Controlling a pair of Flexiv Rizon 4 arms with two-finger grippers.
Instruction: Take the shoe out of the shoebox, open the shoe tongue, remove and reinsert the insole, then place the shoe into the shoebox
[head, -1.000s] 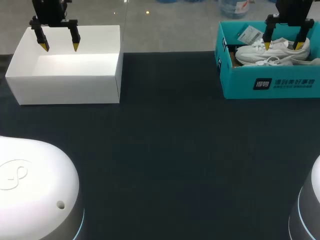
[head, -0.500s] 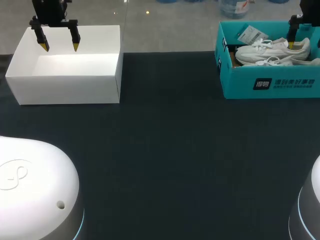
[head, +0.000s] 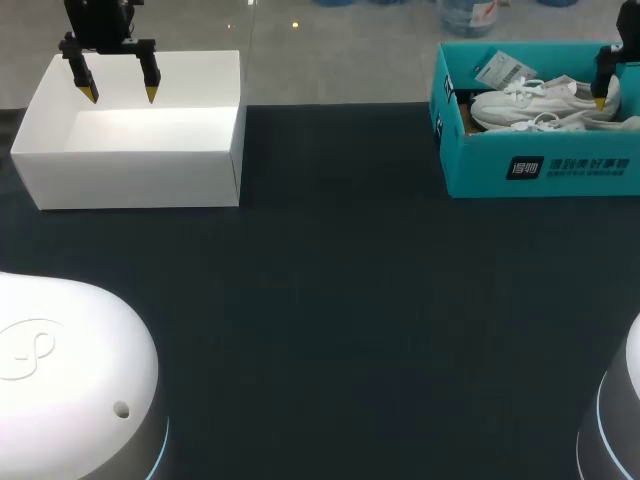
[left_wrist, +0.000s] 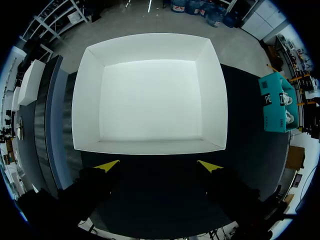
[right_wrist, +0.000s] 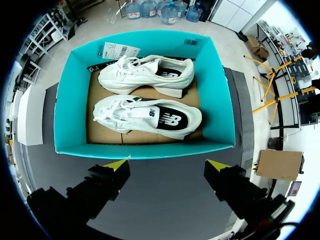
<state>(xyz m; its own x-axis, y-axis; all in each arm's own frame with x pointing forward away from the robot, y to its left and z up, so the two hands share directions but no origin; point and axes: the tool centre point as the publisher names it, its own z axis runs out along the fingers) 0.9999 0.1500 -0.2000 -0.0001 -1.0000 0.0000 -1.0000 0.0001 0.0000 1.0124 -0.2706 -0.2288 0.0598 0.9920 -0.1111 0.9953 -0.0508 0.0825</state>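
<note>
From above, the dark table (head: 330, 300) carries a white box (head: 130, 165) on the left and a teal shoebox (head: 540, 172) on the right, well apart. The left gripper (head: 121, 95) hangs over the white box with its fingers spread and nothing between them. Two white shoes (head: 530, 105) lie in the shoebox. Only one finger (head: 604, 78) of the right gripper (right_wrist: 167, 164) shows at the edge, over their heel end. The left wrist view agrees: spread yellow tips, the white box under and ahead of them, the shoebox far off to one side. In the right wrist view the fingers stand wide apart and grip nothing, and the shoebox lies just ahead of them. The nearer shoe (right_wrist: 150, 119) and farther shoe (right_wrist: 147, 75) sit side by side on its cardboard floor, nearly touching, with loose laces (right_wrist: 119, 107) at the toe end. A paper tag (right_wrist: 117, 50) leans in a far corner. No shoe is out yet. I judge the pick risky. With the pair so close, a finger pushed between them could drag both shoes or snag the laces. A descent too near the wall could hit the rim. The light shoebox may slide or lift with the shoe, since the left gripper is too far away to steady it.
</note>
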